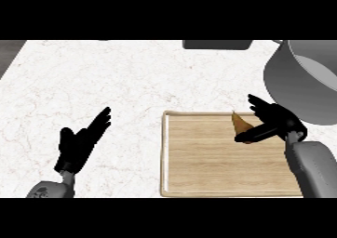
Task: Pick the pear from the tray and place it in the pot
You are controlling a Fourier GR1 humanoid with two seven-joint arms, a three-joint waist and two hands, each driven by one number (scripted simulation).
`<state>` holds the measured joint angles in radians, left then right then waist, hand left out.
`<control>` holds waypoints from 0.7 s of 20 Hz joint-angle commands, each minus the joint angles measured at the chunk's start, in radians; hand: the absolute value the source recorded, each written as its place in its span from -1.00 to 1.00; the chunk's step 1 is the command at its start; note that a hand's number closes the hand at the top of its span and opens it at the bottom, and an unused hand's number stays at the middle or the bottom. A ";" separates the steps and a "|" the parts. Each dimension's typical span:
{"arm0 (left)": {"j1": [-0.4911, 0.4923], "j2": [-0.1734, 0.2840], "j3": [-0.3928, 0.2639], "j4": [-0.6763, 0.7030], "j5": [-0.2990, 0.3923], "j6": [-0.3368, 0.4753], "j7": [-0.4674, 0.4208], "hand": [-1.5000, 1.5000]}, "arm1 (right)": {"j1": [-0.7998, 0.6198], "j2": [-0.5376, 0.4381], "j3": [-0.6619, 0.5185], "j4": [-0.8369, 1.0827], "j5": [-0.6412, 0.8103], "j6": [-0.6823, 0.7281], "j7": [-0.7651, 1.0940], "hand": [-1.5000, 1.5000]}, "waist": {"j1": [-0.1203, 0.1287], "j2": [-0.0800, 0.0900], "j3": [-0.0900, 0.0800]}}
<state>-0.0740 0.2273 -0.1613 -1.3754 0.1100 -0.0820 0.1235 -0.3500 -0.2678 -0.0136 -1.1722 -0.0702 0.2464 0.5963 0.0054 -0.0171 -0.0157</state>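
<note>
white marbled counter (116, 79) fills frame | wooden tray (212, 172) lower right | pear (240, 122) at tray's upper part, right hand (271, 122) fingers open about it | grey pot (308, 83) upper right | left hand (82, 142) lower left, fingers straight, apart

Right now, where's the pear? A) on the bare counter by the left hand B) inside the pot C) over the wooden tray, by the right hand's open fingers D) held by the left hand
C: the pear sits above the wooden tray, with the right hand open about it; the pot lies further up and right.
</note>
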 commanded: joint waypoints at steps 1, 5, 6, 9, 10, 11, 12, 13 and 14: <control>-0.050 -0.023 0.010 -0.022 0.012 0.018 0.081 0.00 | 0.083 0.051 0.019 0.077 0.029 -0.020 -0.068 -1.00 | -0.003 0.019 0.017; 0.026 -0.018 -0.009 -0.056 -0.012 0.016 0.034 0.00 | 0.090 -0.009 0.112 0.023 0.116 0.080 -0.170 1.00 | 0.004 0.016 0.016; -0.018 -0.006 0.011 0.041 -0.020 -0.012 -0.032 0.00 | 0.080 0.026 0.077 0.097 0.094 0.051 -0.195 1.00 | 0.000 0.022 0.016; -0.025 -0.003 0.026 0.029 0.003 -0.017 0.020 0.00 | 0.148 0.041 0.056 0.053 0.067 0.037 -0.216 1.00 | -0.008 0.020 0.016; -0.045 0.000 0.019 0.007 -0.014 0.000 0.046 0.00 | 0.175 0.036 0.042 0.048 0.051 0.042 -0.222 1.00 | -0.011 0.018 0.016; 0.004 -0.011 0.009 -0.026 -0.017 0.011 0.027 0.00 | 0.179 0.048 0.040 0.056 0.049 0.037 -0.241 1.00 | -0.002 0.017 0.017; 0.000 -0.003 0.018 -0.001 -0.006 -0.016 0.005 0.00 | 0.147 0.061 0.027 0.081 0.054 0.012 -0.249 1.00 | 0.001 0.020 0.016; 0.008 -0.028 -0.007 -0.040 -0.028 0.021 0.030 0.00 | 0.162 0.055 0.018 0.060 0.026 0.038 -0.236 1.00 | -0.001 0.017 0.016; -0.011 -0.037 -0.014 0.009 -0.033 0.010 0.021 0.00 | 0.135 0.040 -0.022 0.099 0.013 0.035 -0.278 1.00 | -0.003 0.021 0.017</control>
<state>-0.0826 0.2092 -0.1587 -1.3836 0.0921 -0.0767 0.1478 -0.2542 -0.2486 -0.0019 -1.1738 -0.0130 0.2624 0.3196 0.0085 -0.0283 -0.0262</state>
